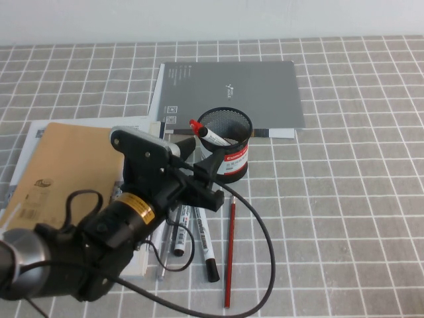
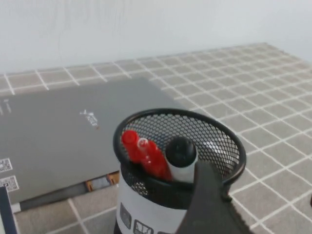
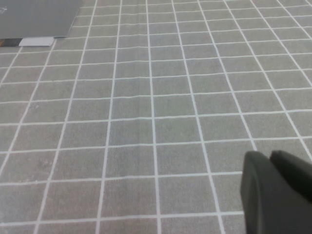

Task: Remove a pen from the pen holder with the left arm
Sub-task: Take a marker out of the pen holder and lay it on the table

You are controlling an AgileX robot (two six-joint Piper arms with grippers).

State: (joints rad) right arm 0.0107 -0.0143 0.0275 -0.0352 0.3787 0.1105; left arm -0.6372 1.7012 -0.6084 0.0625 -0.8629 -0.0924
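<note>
The black mesh pen holder point(image 1: 232, 156) stands in the middle of the table and also fills the left wrist view point(image 2: 146, 204). Two pens lean inside it, a red-capped marker point(image 2: 145, 155) and a white marker with a black end point(image 2: 181, 155); the high view shows them at the holder's near-left rim point(image 1: 207, 134). My left gripper point(image 1: 207, 152) is at that side of the holder, open, its fingers spread. My right gripper point(image 3: 269, 157) hangs shut over bare tiles and does not appear in the high view.
Several pens lie on the table below the left gripper: black-capped markers point(image 1: 207, 248) and a red pencil point(image 1: 230, 255). A grey folder point(image 1: 232, 89) lies behind the holder. A brown notebook point(image 1: 63, 165) on white papers is at the left.
</note>
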